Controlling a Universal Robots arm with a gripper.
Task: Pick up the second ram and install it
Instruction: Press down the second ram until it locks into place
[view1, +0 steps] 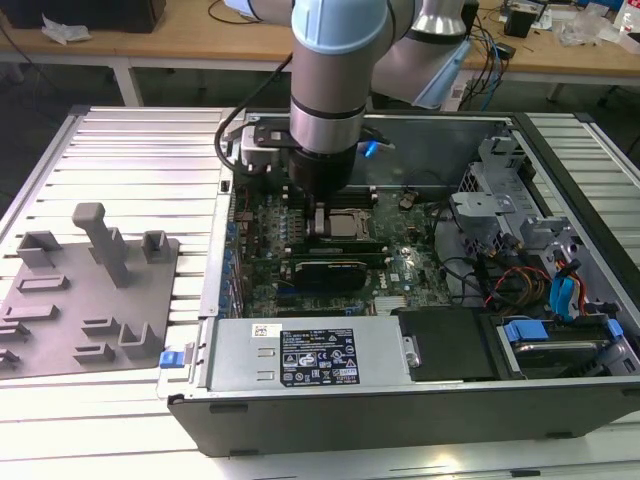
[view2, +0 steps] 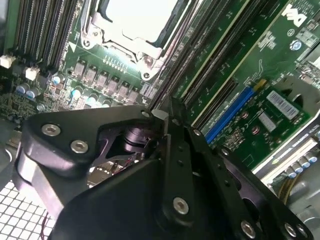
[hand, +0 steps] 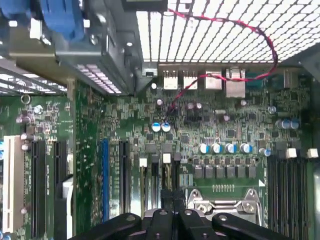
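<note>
Where the arm stands: arm (view1: 325, 110) reaches straight down into the open case (view1: 400, 410), wrist over the motherboard (view1: 400, 270).
Gripper: in both wrist views the gripper (view2: 167, 112) (hand: 171, 195) is narrow, black fingers (view2: 200, 150) drawn almost together just above the board.
Ram: a thin dark edge sits between the fingertips in the second wrist view; I cannot tell whether it is the ram, and no view settles where the stick lies.
CPU socket: in the exterior view the socket (view1: 345, 225) lies at 5 o'clock of the wrist, just beside it; both wrist views show its metal frame (view2: 135, 20) (hand: 225, 205) near the fingertips.
Memory slots: the exterior view hides the ones under the wrist; the wrist views show black slots with white end clips (view2: 40, 35) (hand: 287, 190) on the socket's far side from the gripper, and more slots directly below the fingertips.
Tray: the exterior view alone takes in the grey tray (view1: 60, 330), at 9 o'clock of the case, well apart from the arm.
Power supply: grey box (view1: 310, 355) at 6 o'clock of the board, exterior view.
Wire: a red-and-black wire (hand: 250, 40) loops across the case's vent grille in the first wrist view.
Blue slot: a blue slot (view2: 232, 112) (hand: 104, 175) runs parallel to the black ones in both wrist views.
</note>
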